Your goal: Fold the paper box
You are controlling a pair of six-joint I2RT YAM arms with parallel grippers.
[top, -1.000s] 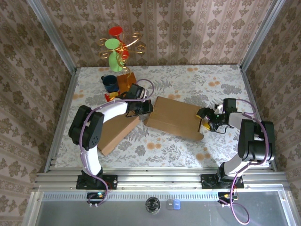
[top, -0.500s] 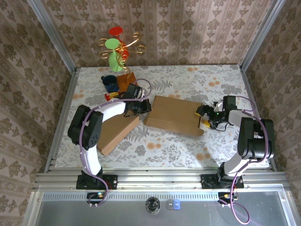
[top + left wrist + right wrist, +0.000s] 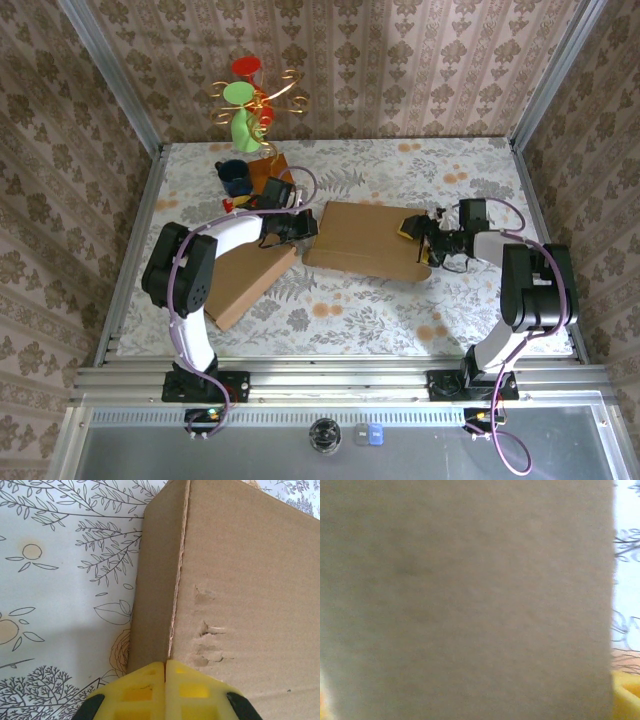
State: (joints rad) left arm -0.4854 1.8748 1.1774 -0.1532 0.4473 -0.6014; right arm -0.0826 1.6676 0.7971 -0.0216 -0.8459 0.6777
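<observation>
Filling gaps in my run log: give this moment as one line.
left jaws shut against box edge | right jaws at box's other end, wide open

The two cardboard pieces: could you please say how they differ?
The middle box has the left pincer and right pincer at its ends; the left sheet has none. The middle box lies almost crosswise; the left sheet runs diagonally, partly under the left arm. Both are plain brown cardboard.
</observation>
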